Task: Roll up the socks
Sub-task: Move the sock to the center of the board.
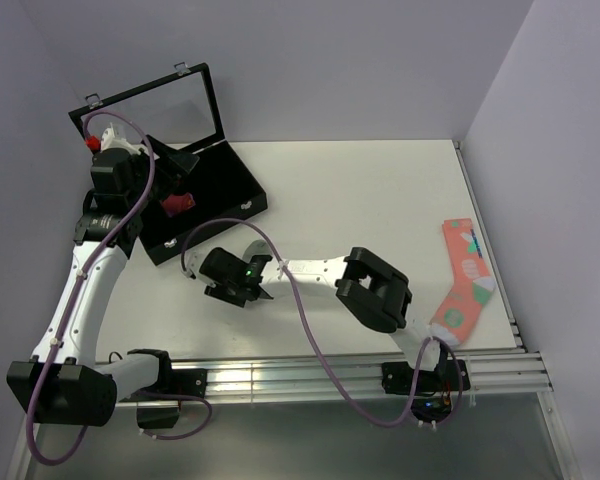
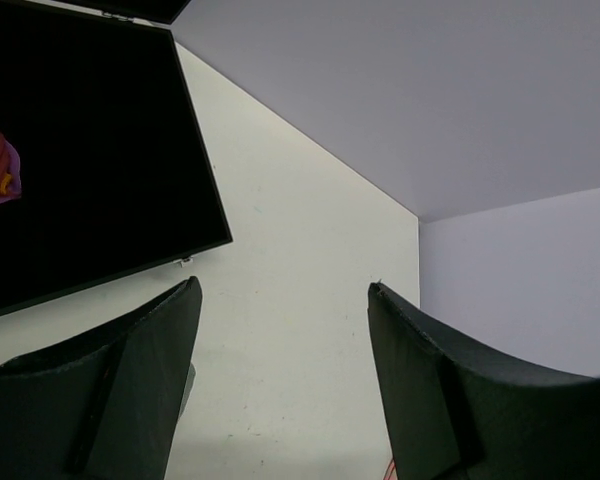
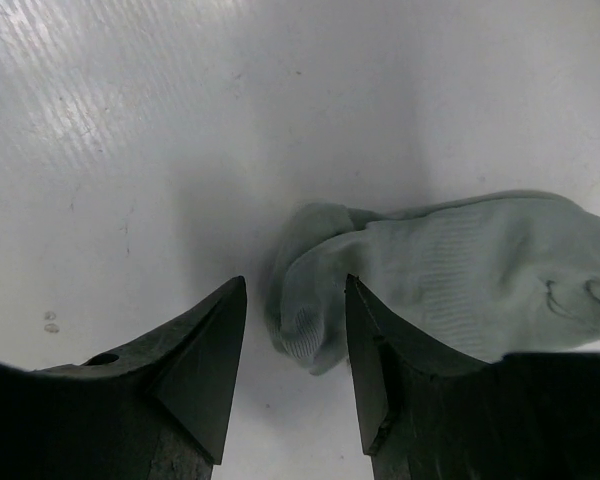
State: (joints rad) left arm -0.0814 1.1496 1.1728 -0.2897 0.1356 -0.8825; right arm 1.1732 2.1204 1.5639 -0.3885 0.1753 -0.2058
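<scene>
The right gripper (image 3: pixel 295 298) is hanging low over the counter (image 1: pixel 360 200), left of the middle and toward the near edge. Its jaws are standing partly apart, straddling the folded end of the grey sock (image 3: pixel 460 270). The sock is lying flat on the counter and trailing off to one side. One finger (image 3: pixel 205 365) is sitting clear of the fabric. Whether the other is touching it I cannot tell.

The left gripper (image 2: pixel 283 290) is hovering wide open and holding nothing over the black case (image 1: pixel 235 180) at the back-left corner. The magenta-red sock (image 1: pixel 177 204) is lying bunched inside the case. A salmon sock (image 1: pixel 463 285) is lying along the right edge.
</scene>
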